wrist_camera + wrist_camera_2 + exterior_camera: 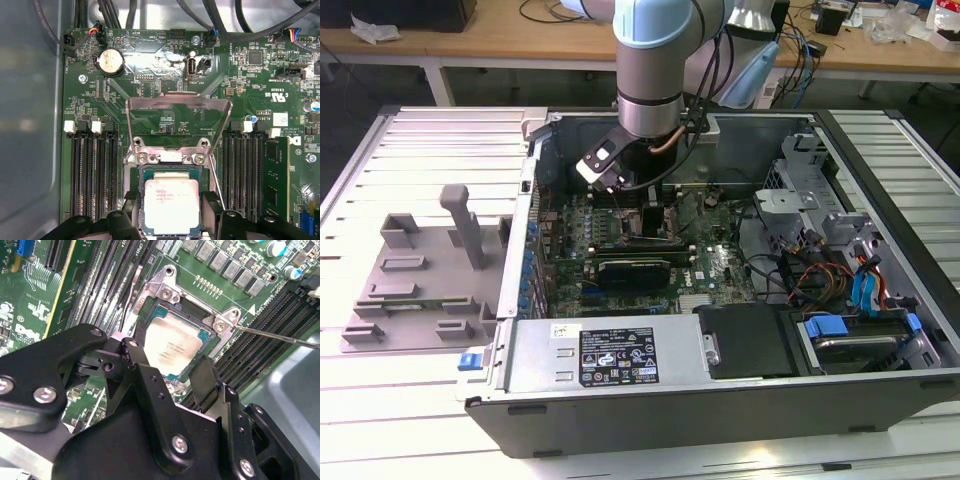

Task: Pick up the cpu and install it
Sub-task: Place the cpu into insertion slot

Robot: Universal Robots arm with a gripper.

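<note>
Second wrist view: gripper (167, 357) low over the board, black fingers (135, 360) spread and straddling the cpu (172, 347), one on each side, just beside its edges. I can't tell whether the pads actually touch it. The cpu lies flat in its socket (171, 172), silver top up, and looks seated level in both wrist views.

Risks, as a guess:
- any sideways drag or tilt from the fingers could skew the cpu and bend the socket pins
- fingers sit tight against the socket walls, so a small offset could clip the rim
- the thin lever rod (280, 337) runs just beside one finger and could snag

Room: the metal frame (180, 102) stands flipped up just beyond the socket, an edge to stay off on that side. Memory slots (92, 170) flank both sides, low, little side room. Straight up looks free. Further out are the coin battery (110, 61) and cables (215, 15).

Exterior view: the arm (655, 60) reaches down into the open computer case (720, 400), with walls all round and a grey tray (420, 270) well apart on the exterior view's left
</note>
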